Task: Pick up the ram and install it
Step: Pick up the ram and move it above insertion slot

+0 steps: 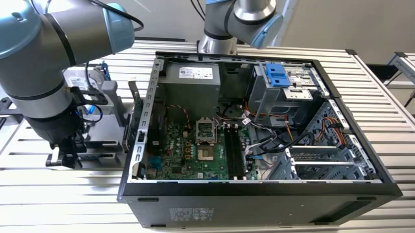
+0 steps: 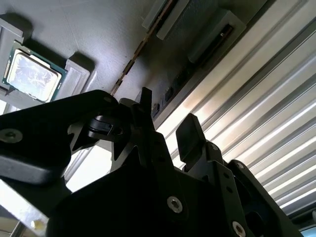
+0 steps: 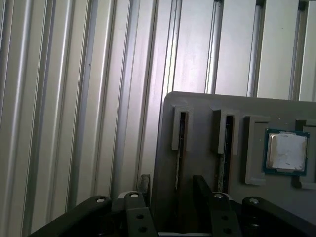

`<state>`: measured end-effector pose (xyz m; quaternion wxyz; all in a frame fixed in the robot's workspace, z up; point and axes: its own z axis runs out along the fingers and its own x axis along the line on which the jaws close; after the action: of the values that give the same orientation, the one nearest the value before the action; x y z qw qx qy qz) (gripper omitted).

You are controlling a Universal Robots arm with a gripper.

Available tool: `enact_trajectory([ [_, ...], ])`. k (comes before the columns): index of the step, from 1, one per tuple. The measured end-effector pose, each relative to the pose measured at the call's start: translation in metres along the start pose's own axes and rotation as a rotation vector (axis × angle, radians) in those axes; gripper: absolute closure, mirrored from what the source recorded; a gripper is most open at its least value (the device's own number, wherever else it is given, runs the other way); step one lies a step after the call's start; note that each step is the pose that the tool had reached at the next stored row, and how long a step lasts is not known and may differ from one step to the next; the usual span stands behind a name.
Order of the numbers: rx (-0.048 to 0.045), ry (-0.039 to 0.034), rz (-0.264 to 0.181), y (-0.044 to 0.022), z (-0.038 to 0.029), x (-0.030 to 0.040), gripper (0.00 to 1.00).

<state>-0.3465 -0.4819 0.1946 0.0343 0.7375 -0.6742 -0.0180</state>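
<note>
**Straddling the ram in its tray slot**

Exterior view: the gripper (image 1: 68, 158) hangs low outside the open case (image 1: 259, 191), on the exterior view's left of it.

First wrist view: the ram (image 3: 179, 148) stands on edge in a slot of the grey tray (image 3: 207, 106), showing as a thin dark strip. A processor (image 3: 285, 153) sits nearby. The fingers are spread wide, one on each side of the ram.

Second wrist view: small dark chips line the ram's edge. I cannot tell whether the fingers touch it.

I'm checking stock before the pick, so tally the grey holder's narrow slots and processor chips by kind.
Narrow slots: 2
Processor chip: 1
Total: 3
</note>
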Motion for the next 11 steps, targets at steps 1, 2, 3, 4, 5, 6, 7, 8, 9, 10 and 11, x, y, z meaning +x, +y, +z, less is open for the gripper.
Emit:
enact_trajectory([
  [1, 0.0, 0.0, 0.0, 0.0, 0.0, 0.0, 0.0],
  [2, 0.0, 0.0, 0.0, 0.0001, 0.0, 0.0, 0.0],
  [3, 0.0006, 0.0002, 0.0, 0.0001, 0.0002, 0.0, 0.0],
  [4, 0.0025, 0.0004, -0.001, 0.0, 0.0005, 0.0, 0.0],
  [5, 0.0055, 0.0009, -0.003, 0.0001, 0.0007, 0.0, 0.0],
  [6, 0.0082, 0.0012, -0.005, 0.0, 0.0009, -0.0001, 0.0],
  [7, 0.0099, 0.0015, -0.007, -0.0001, 0.0011, -0.0001, 0.0],
  [8, 0.0101, 0.0015, -0.008, -0.0001, 0.0011, -0.0001, 0.0],
  [9, 0.0102, 0.0015, -0.008, -0.0001, 0.0011, -0.0001, 0.0],
  [10, 0.0102, 0.0016, -0.008, 0.0, 0.0011, -0.0001, 0.0],
  [11, 0.0102, 0.0015, -0.009, 0.0, 0.0011, -0.0001, 0.0],
])
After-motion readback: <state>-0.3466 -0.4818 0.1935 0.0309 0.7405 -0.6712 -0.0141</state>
